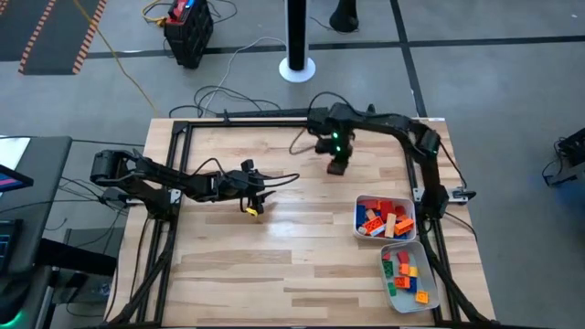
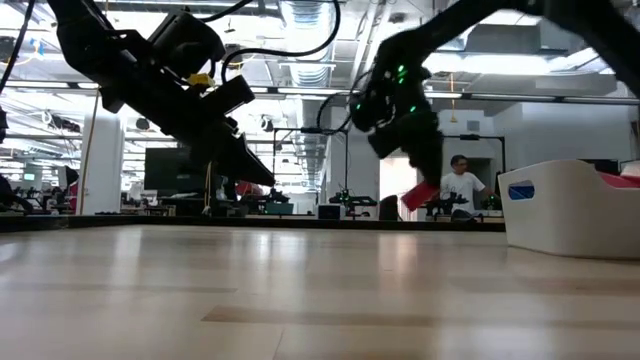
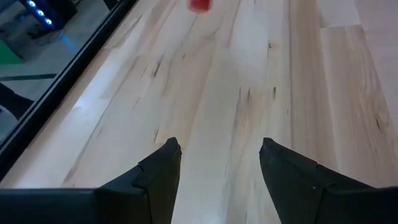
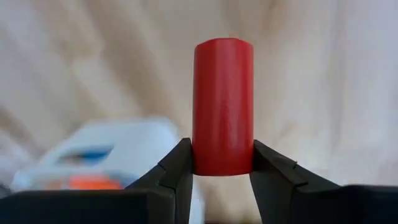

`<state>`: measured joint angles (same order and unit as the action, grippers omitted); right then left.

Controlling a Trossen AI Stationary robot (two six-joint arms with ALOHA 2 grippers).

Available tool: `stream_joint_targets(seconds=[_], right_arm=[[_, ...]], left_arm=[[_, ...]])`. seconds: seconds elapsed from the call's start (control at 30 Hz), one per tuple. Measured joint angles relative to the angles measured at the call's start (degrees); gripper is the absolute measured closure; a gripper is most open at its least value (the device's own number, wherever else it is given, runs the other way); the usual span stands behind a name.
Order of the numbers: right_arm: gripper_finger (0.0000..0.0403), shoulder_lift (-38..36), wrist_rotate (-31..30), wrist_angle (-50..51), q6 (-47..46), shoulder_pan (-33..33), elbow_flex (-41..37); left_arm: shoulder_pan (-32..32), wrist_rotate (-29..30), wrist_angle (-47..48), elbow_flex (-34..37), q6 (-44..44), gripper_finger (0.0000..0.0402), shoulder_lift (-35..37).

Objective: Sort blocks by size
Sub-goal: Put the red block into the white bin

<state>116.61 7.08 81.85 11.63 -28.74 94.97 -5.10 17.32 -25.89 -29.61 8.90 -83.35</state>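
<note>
Blocks (image 1: 385, 219) in red, orange, blue and tan fill the upper white tray (image 1: 359, 216) at the right side of the table (image 1: 274, 265), and more blocks in green, red, orange and yellow lie in the lower white tray (image 1: 437, 281) just beside it, toward the table's front right corner. One red block (image 4: 222, 106) is off the table, gripped in the right gripper (image 1: 338, 166), which hangs over the far middle of the table, a little way from the upper tray. In the right wrist view the two dark fingers (image 4: 180, 171) press against the lower sides of the red block, which stands upright between them, its smooth rounded face toward the camera; a tray with a blue mark on its wall shows blurred behind it. In the low view the red block (image 2: 421, 194) hangs tilted under the gripper, clear of the wood, and a white tray (image 2: 570, 208) with a blue patch on its end stands at the right.

The left gripper (image 1: 252, 203) waits over the left middle of the table, its fingers (image 3: 163, 171) spread apart with nothing between them, only bare boards below. A yellow tag sits near its tip. No brand, label or readable writing shows on the blocks, trays or arms.

A person (image 2: 462, 186) in a white shirt sits far off in the room behind the table.
</note>
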Motion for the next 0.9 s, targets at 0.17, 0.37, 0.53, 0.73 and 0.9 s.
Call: stream_joint_targets(seconds=[0.17,0.37,0.53,0.73,0.9], right_arm=[[0.0251,-12.21,0.43,-0.15,-5.93,6.07,-11.54],[0.0251,-31.39,0.43,-7.97,-21.61,13.39,-24.14],[0.025,-43.52,-0.53,-9.49,-36.72,22.39,-34.19],[0.0224,-51.48,-8.42,-13.23,-52.26,31.2,-45.75],[0.0168,-52.95,-8.64,-16.16,-57.41,34.14,-49.29]], left_arm=[[1.05,0.07,1.27,0.0,-0.85,0.0194,0.0],[2.43,0.55,-1.86,0.0,0.77,0.0194,0.0],[2.54,0.8,-2.39,0.0,0.65,0.0194,0.0],[2.64,0.93,-5.41,0.0,0.55,0.0194,0.0],[3.11,0.94,-7.78,0.0,1.32,0.0194,0.0]])
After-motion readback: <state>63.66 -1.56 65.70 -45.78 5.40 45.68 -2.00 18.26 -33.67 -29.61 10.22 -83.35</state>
